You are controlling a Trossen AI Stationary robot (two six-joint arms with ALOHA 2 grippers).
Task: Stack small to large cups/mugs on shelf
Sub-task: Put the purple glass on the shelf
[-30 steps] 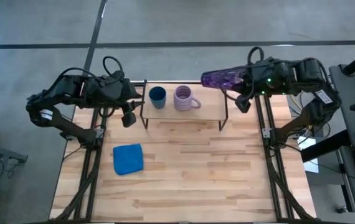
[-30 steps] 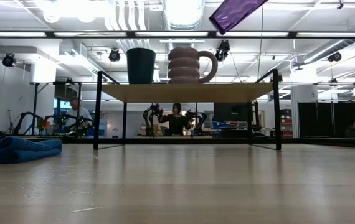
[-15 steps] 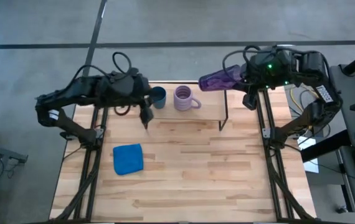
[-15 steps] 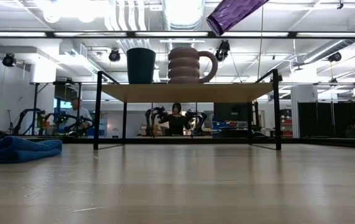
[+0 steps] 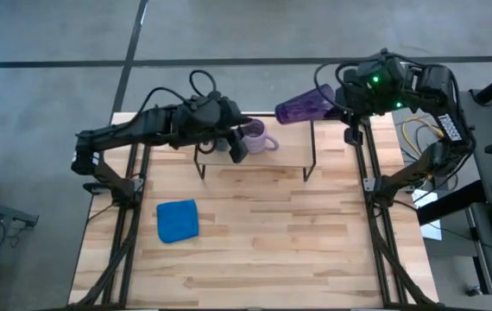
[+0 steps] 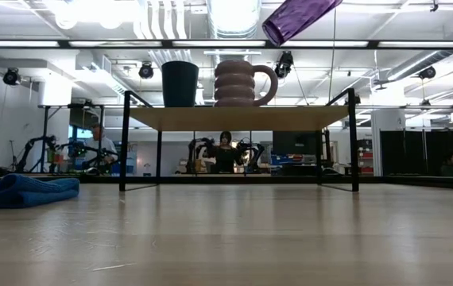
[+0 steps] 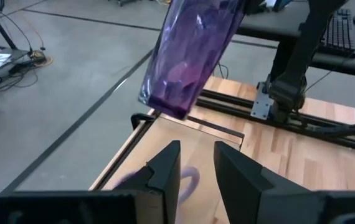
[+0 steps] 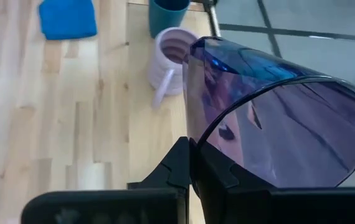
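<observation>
The light-wood shelf stands at the table's far side. On it stand the small dark blue cup and the pale lavender ribbed mug, side by side on their bases. My left arm covers most of the blue cup in the high view. My left gripper is open and empty above the shelf, beside the mug. My right gripper is shut on the dark purple tumbler, high above the shelf's right end. My right gripper pinches the tumbler's wall at the rim, seemingly one finger inside the mouth and one outside. The fingers come from the table's right side. The tumbler is lifted clear and strongly tilted, its base toward the table's left and lower than its mouth.
A folded blue cloth lies on the tabletop, left of the middle. The shelf's black wire legs stand at its corners. The shelf's right end beside the mug is bare. People and other robots show in the room behind.
My left gripper has gone toward the table's right edge, from beside the shelf's left end to above the shelf by the mug. My right gripper has kept the tumbler in the air and turned a little; the tumbler's base has stayed above the shelf's right end.
</observation>
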